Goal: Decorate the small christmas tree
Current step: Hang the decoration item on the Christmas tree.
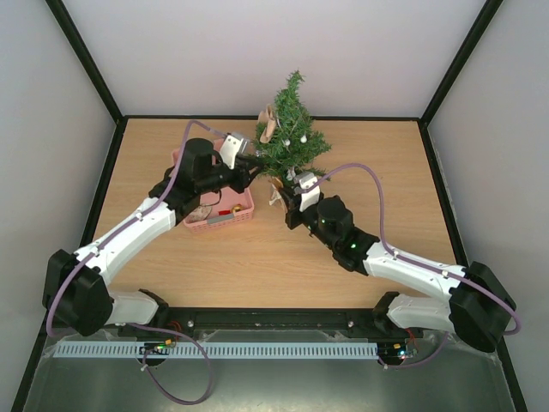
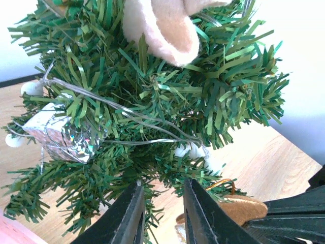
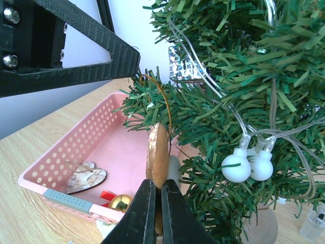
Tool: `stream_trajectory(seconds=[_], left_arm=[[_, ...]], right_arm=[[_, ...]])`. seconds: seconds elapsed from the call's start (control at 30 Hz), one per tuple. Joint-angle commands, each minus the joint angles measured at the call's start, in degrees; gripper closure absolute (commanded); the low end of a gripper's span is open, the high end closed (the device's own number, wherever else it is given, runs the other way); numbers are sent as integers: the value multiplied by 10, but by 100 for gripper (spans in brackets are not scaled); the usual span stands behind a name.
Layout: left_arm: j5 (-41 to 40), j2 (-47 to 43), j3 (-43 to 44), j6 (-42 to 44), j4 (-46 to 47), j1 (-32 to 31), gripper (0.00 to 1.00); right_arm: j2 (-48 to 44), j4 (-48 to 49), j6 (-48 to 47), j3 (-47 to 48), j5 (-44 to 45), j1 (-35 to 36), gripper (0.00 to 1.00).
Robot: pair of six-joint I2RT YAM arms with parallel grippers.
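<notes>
Right wrist view: right fingers (image 3: 142, 216) pinch a brown disc ornament (image 3: 157, 150) edge-on, its gold loop (image 3: 168, 109) at a low branch of the small christmas tree (image 3: 228, 101) on the desk (image 3: 30, 213). Left fingers (image 2: 127, 218), slightly spread and empty, sit at its lower branches. Advise seating the loop fully before release.

Pink perforated basket (image 3: 76, 147) on wooden table (image 1: 257, 266) (left of centre): gold ball (image 3: 121, 202), mottled heart shape (image 3: 84, 177) inside.

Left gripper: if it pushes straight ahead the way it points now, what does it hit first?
The left gripper would first meet the lower needle branches of the small dark-green artificial christmas tree just ahead; exact gap unclear.
</notes>
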Motion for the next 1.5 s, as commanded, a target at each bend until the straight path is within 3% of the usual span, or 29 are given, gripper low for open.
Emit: stream_trajectory(seconds=[0.0,0.37,1.47], left_arm=[[26,-2,11,4,-16,4,76],[30,7,18,16,-42,3,70],[29,63,66,29,-30,-1,69]], right_arm=[[-11,20,26,-2,10,-6,98],[-3,25,33,-8,7,-7,98],[18,33,48,11,17,-11,98]])
